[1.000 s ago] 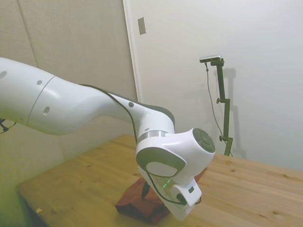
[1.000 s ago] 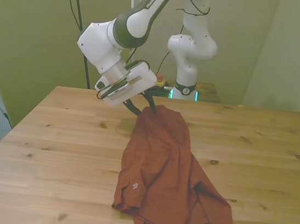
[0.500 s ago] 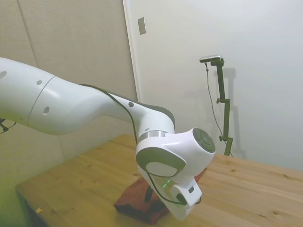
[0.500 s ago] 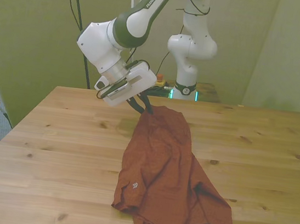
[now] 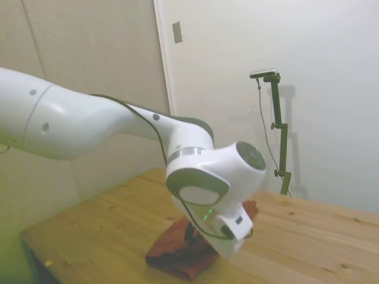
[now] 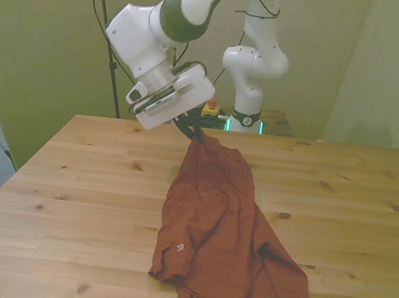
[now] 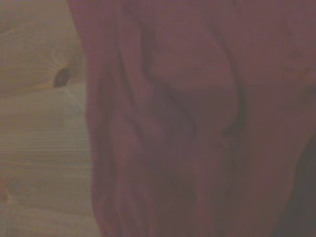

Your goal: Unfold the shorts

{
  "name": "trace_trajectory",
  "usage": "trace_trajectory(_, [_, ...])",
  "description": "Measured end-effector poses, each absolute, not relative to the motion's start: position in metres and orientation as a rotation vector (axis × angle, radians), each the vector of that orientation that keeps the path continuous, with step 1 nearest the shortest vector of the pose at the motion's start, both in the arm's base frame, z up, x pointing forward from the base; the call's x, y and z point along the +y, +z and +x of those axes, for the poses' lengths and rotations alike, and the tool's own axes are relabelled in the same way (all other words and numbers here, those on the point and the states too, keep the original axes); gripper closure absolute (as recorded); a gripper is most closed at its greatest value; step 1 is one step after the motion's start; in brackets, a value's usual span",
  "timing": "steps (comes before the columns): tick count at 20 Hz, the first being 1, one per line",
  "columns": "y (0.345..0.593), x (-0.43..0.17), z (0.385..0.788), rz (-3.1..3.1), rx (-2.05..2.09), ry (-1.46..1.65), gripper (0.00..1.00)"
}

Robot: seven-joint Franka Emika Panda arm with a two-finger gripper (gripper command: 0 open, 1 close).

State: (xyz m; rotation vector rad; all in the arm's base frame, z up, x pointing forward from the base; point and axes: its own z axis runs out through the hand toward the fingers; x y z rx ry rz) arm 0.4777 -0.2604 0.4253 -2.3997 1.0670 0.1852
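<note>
Gripper (image 6: 198,136) pinching the far edge of the shorts (image 6: 226,233), the rest trailing on the counter (image 6: 68,198) toward its near edge. Advisable: lifting slowly, drawing away from the bunched near end, grip kept tight.

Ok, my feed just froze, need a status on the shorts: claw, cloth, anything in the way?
Claw shut on the shorts' far edge, that end lifted. Rest of the cloth draped on the table, crumpled at the near end. Nothing in the way.
</note>
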Motion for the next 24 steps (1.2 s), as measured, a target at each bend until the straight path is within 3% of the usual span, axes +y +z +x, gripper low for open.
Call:
trace_trajectory(3, [0.463, -0.208, 0.494, -2.566, 1.063, 0.080, 1.00])
trace_trajectory(5, [0.472, -0.172, 0.495, -2.665, 1.073, -0.006, 1.00])
trace_trajectory(15, [0.474, -0.023, 0.454, -3.077, 0.931, -0.497, 1.00])
trace_trajectory(24, [0.448, 0.072, 0.444, -3.238, 0.615, -0.795, 1.00])
